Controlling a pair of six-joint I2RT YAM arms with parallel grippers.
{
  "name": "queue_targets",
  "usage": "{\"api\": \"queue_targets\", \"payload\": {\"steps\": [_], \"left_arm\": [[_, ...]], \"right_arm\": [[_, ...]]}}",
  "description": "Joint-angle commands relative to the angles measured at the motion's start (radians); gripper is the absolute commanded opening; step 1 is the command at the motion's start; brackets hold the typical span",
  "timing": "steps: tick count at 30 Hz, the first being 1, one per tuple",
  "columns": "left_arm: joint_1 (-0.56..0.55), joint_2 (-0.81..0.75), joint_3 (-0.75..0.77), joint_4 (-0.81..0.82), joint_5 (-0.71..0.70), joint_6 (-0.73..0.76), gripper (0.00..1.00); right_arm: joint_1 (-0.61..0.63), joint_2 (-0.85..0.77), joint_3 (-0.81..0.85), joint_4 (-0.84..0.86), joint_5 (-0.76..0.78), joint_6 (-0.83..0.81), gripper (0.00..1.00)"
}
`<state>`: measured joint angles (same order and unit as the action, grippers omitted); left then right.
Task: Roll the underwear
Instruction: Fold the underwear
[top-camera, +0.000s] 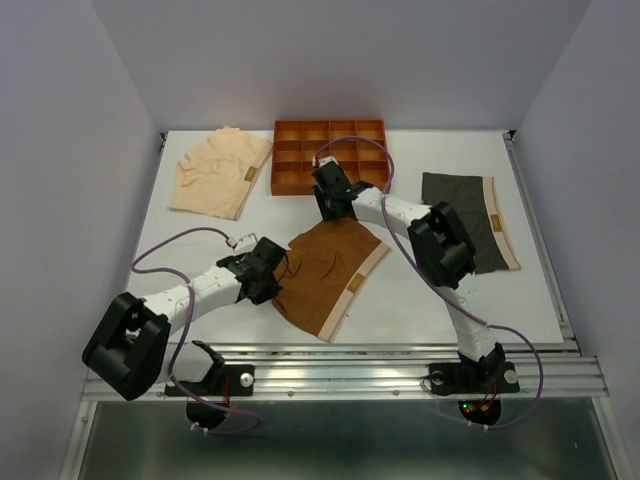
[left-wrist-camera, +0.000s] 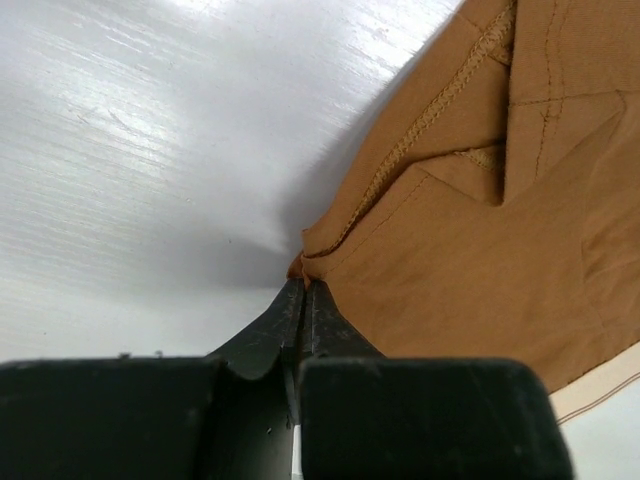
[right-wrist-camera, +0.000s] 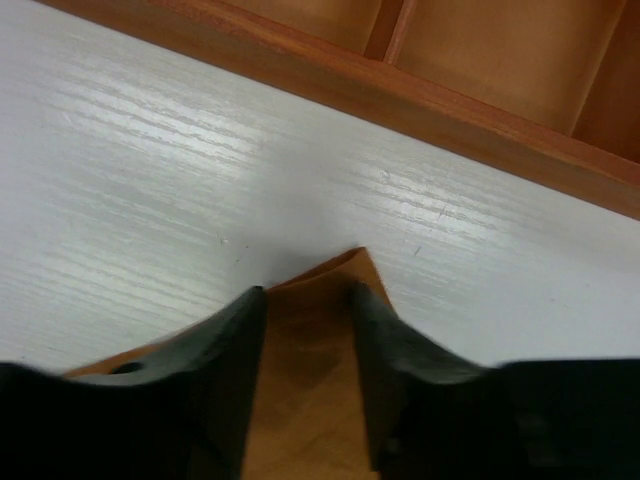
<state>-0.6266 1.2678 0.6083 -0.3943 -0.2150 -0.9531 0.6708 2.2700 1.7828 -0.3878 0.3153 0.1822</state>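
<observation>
Underwear is lying in three spots on the white table (top-camera: 530, 290): the rust-brown briefs (top-camera: 335, 275) are sitting in the middle between the arms, the pale peach briefs (top-camera: 218, 172) are resting at the far left, and the dark grey briefs (top-camera: 465, 215) are resting at the right, with the orange grid tray (top-camera: 330, 155) standing at the far edge. The left gripper (left-wrist-camera: 303, 290) is pinching the left corner of the rust-brown briefs, its jaws pressed together. The right gripper (right-wrist-camera: 305, 300) is straddling the far corner of that fabric with its jaws parted, near the tray wall.
</observation>
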Motion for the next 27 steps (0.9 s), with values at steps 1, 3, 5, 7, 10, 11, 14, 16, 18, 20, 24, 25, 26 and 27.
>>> {"api": "queue_targets", "payload": {"steps": [1, 3, 5, 7, 10, 11, 14, 16, 18, 20, 24, 25, 26, 27], "left_arm": [[-0.001, 0.016, 0.014, -0.037, -0.056, -0.006, 0.07], [-0.001, 0.021, 0.031, -0.052, -0.085, -0.009, 0.03], [-0.001, 0.016, 0.045, -0.077, -0.104, -0.004, 0.00], [-0.001, 0.007, 0.053, -0.083, -0.119, 0.002, 0.00], [-0.002, -0.015, 0.064, -0.086, -0.135, 0.016, 0.00], [-0.004, -0.019, 0.071, -0.092, -0.139, 0.023, 0.00], [-0.024, -0.038, 0.087, -0.141, -0.198, 0.030, 0.00], [-0.051, -0.056, 0.103, -0.158, -0.228, 0.022, 0.00], [-0.080, -0.071, 0.111, -0.152, -0.227, 0.022, 0.00], [-0.131, -0.073, 0.117, -0.153, -0.248, 0.004, 0.00], [-0.203, -0.039, 0.140, -0.201, -0.288, -0.038, 0.00], [-0.218, -0.030, 0.146, -0.242, -0.317, -0.053, 0.00], [-0.249, -0.021, 0.157, -0.259, -0.329, -0.077, 0.00], [-0.265, -0.006, 0.160, -0.274, -0.340, -0.090, 0.00]], "right_arm": [[0.009, 0.014, 0.012, 0.030, 0.024, 0.002, 0.39], [0.009, 0.020, 0.023, 0.030, 0.027, -0.012, 0.34], [0.009, 0.020, 0.026, 0.032, 0.033, -0.021, 0.25], [0.009, 0.019, 0.029, 0.032, 0.030, -0.024, 0.18], [0.009, 0.003, 0.027, 0.070, -0.004, -0.039, 0.07], [0.009, -0.004, 0.020, 0.091, -0.040, -0.061, 0.01], [0.009, -0.055, -0.031, 0.202, -0.102, -0.095, 0.01], [0.009, -0.092, -0.077, 0.303, -0.123, -0.130, 0.01], [0.009, -0.153, -0.158, 0.369, -0.148, -0.151, 0.01], [0.009, -0.197, -0.222, 0.472, -0.183, -0.167, 0.01], [0.000, -0.286, -0.393, 0.595, -0.220, -0.168, 0.01], [0.000, -0.293, -0.410, 0.615, -0.228, -0.170, 0.01], [0.000, -0.302, -0.427, 0.627, -0.246, -0.167, 0.01], [-0.013, -0.309, -0.445, 0.644, -0.255, -0.161, 0.01]]}}
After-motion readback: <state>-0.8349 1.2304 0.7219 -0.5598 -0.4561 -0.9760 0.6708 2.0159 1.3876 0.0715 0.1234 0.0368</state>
